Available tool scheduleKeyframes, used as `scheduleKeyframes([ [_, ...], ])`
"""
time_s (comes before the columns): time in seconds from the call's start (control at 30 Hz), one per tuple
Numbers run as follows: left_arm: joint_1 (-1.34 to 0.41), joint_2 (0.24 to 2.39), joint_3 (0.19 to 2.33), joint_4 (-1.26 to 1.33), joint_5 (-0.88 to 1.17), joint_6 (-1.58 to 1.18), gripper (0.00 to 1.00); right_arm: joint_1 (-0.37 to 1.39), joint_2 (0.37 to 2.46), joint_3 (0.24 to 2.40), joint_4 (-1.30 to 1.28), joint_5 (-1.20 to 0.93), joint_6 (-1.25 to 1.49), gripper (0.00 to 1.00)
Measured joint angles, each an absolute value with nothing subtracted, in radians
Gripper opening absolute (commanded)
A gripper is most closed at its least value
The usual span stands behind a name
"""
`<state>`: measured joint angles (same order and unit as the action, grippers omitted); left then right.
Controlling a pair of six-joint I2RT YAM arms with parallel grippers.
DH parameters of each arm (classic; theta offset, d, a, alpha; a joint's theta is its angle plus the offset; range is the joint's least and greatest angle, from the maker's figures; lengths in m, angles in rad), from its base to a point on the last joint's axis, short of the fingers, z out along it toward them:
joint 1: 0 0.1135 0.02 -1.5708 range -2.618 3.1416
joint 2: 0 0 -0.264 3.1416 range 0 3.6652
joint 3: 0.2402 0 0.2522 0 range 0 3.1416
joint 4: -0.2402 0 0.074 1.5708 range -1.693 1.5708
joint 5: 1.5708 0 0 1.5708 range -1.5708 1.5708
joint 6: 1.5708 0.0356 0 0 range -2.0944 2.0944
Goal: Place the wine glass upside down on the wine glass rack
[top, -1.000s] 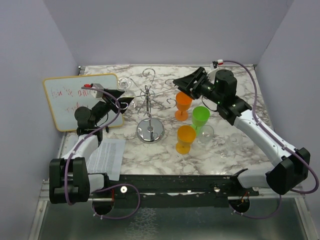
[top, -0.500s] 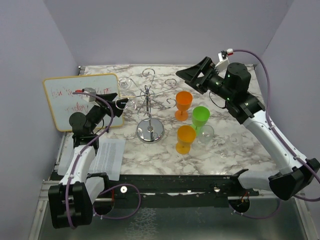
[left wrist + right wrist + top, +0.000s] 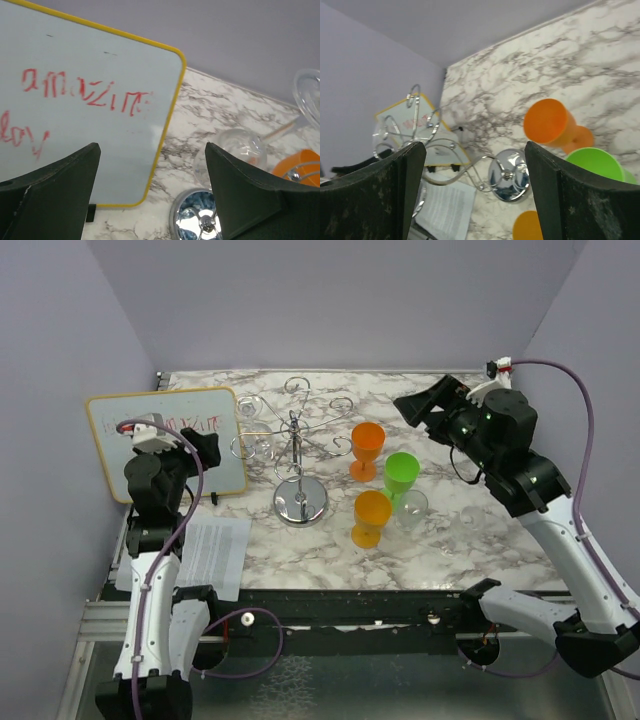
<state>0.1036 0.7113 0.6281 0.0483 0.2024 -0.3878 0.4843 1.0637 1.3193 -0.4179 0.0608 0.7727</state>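
Observation:
The wine glass rack (image 3: 298, 455) stands mid-table on its mirrored disc base (image 3: 300, 502). Two clear wine glasses (image 3: 250, 409) (image 3: 260, 446) hang bowl-down from its left arms. My left gripper (image 3: 205, 446) is open and empty, drawn back to the left of the rack in front of the whiteboard. In the left wrist view its gripper (image 3: 151, 147) frames the whiteboard's edge and marble, with the rack base (image 3: 197, 220) and a hanging glass (image 3: 235, 147) just inside the right finger. My right gripper (image 3: 416, 410) hovers open and empty, right of the rack. Its wrist view (image 3: 475, 145) looks across the table at the rack.
A yellow-framed whiteboard (image 3: 160, 440) leans at the left. Two orange cups (image 3: 366, 448) (image 3: 371, 517), a green cup (image 3: 401, 474) and a clear glass (image 3: 411, 508) stand right of the rack. A printed sheet (image 3: 212, 555) lies at the front left.
Both grippers have opened and pulled away from the rack, the left one back toward the whiteboard, the right one up and to the right. The clear glasses stay hanging.

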Motion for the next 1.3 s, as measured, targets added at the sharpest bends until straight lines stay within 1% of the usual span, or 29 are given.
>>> scheduleKeyframes([
  [0.07,0.092,0.724,0.716,-0.083,0.1,-0.369,0.95,0.484,1.052,1.308,-0.463,0.118,0.735,0.83],
  [0.23,0.036,0.736,0.854,-0.244,-0.006,-0.332,0.99,0.483,1.104,1.302,-0.529,0.196,0.65,0.73],
  [0.3,0.004,0.769,0.941,-0.311,-0.039,-0.323,0.99,0.482,1.176,1.322,-0.548,0.198,0.609,0.71],
  [0.43,-0.07,0.853,1.188,-0.424,-0.096,-0.276,0.99,0.468,1.387,1.411,-0.57,0.178,0.534,0.69],
  [0.53,-0.118,0.865,1.324,-0.463,-0.105,-0.233,0.99,0.448,1.509,1.46,-0.578,0.143,0.492,0.63],
  [0.57,-0.138,0.857,1.361,-0.472,-0.102,-0.213,0.99,0.443,1.545,1.477,-0.58,0.134,0.477,0.59],
  [0.73,-0.187,0.82,1.387,-0.505,-0.038,-0.161,0.99,0.434,1.677,1.541,-0.588,0.098,0.419,0.5],
  [0.83,-0.208,0.83,1.387,-0.525,0.015,-0.144,0.99,0.434,1.734,1.57,-0.601,0.08,0.391,0.46],
  [0.87,-0.213,0.837,1.387,-0.529,0.025,-0.141,0.99,0.434,1.75,1.576,-0.603,0.072,0.385,0.43],
  [0.93,-0.221,0.85,1.387,-0.539,0.056,-0.134,0.99,0.434,1.773,1.583,-0.609,0.06,0.372,0.34],
  [1.1,-0.232,0.879,1.387,-0.559,0.132,-0.129,0.99,0.434,1.795,1.583,-0.641,0.06,0.346,0.02],
  [1.13,-0.232,0.881,1.387,-0.561,0.155,-0.129,0.99,0.434,1.796,1.583,-0.646,0.065,0.34,0.01],
  [1.3,-0.236,0.889,1.401,-0.553,0.26,-0.142,0.99,0.434,1.785,1.58,-0.643,0.104,0.327,0.01],
])
